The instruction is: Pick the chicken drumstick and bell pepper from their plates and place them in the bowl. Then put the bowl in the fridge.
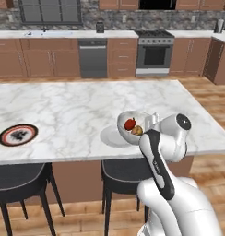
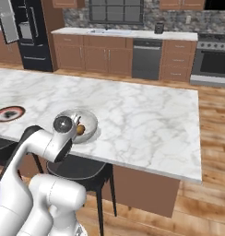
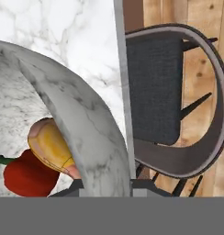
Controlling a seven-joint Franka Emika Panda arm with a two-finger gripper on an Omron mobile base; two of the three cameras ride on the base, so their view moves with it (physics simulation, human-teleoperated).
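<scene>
Bowl (image 1: 128, 120) first: you can see it lifted and tilted at the near edge of the island (image 1: 77, 106), just above the plain plate (image 1: 109, 137), with the pepper (image 1: 129, 124) and drumstick (image 1: 137, 131) lying together inside it. From the hand view the rim runs down between the fingertips at the bottom of the frame, so the gripper (image 3: 106, 186) looks clamped on the bowl's wall, one finger inside and one outside, though the tips themselves are mostly hidden there.

Handling, as a judgement: the bowl is rigid, smooth and probably slick, and a pinch on one side of the rim leaves its weight hanging off the grip. You should expect it to want to swivel. The pepper is round and glossy and will roll; the drumstick is light and will slide with it. Keep the opening turned upward and move gently, because a tilt toward the floor side of the island would tip both out over the stool (image 3: 164, 92) below.

The fridge (image 2: 29, 32) stands well beyond the island's far left corner, its door ajar. The patterned plate (image 1: 17, 134) sits further left along the island's near edge.
</scene>
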